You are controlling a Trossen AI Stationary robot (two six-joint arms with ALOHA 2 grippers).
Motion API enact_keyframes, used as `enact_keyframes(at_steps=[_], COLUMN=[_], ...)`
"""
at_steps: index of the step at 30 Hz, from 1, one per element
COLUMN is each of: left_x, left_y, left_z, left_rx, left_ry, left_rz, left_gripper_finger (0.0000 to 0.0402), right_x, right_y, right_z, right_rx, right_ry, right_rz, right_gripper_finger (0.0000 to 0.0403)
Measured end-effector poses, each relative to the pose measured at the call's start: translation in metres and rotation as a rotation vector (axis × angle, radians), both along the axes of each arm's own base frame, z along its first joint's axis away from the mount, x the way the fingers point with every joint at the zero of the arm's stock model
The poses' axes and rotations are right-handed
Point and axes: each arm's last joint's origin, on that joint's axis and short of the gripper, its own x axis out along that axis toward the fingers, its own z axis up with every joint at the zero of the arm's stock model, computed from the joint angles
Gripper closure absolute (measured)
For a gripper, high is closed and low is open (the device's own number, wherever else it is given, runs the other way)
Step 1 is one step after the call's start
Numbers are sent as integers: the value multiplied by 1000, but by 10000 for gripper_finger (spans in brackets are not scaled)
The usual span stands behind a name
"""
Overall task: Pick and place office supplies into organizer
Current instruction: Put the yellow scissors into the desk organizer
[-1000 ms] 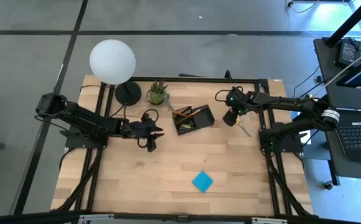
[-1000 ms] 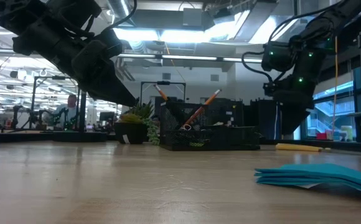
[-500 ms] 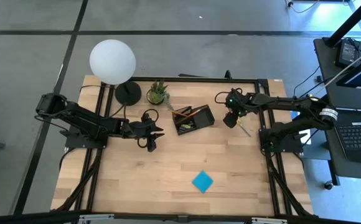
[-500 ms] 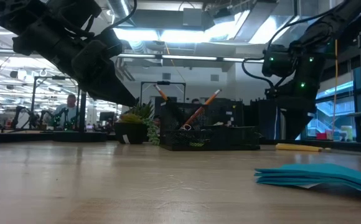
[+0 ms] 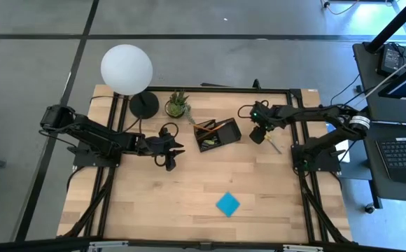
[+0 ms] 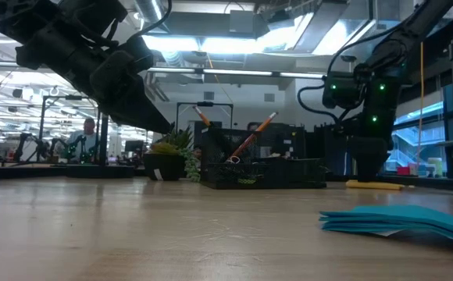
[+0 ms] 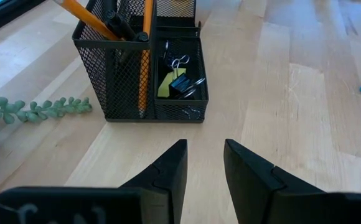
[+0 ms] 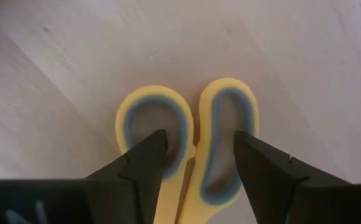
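Observation:
The yellow-handled scissors (image 5: pixel 273 145) lie flat on the table, right of the black mesh organizer (image 5: pixel 220 133). My right gripper (image 8: pixel 199 140) is open, low over their two handle loops (image 8: pixel 225 86). One finger stands over one loop and the other at the outer edge of the second loop. The organizer (image 7: pixel 137 93) holds orange pencils (image 7: pixel 144 56) and black clips (image 7: pixel 180 81). The blue sticky-note pad (image 5: pixel 227 204) lies flat nearer the table's near edge. My left gripper (image 5: pixel 171 150) waits open, left of the organizer. My right gripper comes at the scissors' handle loops (image 8: pixel 146 93) from above, pointing down, with its fingers spread over them. The scissors lie flat on the table. Whether the fingers touch the loops, I cannot tell.
A lamp with a white globe (image 5: pixel 126 68) on a round black base (image 5: pixel 144 105) and a small potted plant (image 5: pixel 177 105) stand at the far left of the table. Bare wood lies between the organizer and the near edge, around the pad (image 6: pixel 398 220).
My right gripper has come down toward the scissors and shifted slightly toward the table's left. My left arm, the organizer and the pad have kept still.

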Motion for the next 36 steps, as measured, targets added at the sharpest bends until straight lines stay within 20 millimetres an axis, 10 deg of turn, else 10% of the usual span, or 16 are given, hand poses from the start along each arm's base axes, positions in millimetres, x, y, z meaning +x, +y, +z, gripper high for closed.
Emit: enact_keyframes(at_steps=[11,20,36], left_x=[0,0,0], left_y=[0,0,1], left_z=[0,0,0], left_rx=[6,11,21], left_ry=[2,2,1], left_rz=[-4,2,17], left_gripper_finger=[304,304,304], right_x=[1,1,-1], right_y=[1,1,2], right_z=[-5,-5,15], right_rx=[44,53,1], right_ry=[-2,-10,-98], right_rz=[-20,-9,-13], right_gripper_finger=[217,323,325])
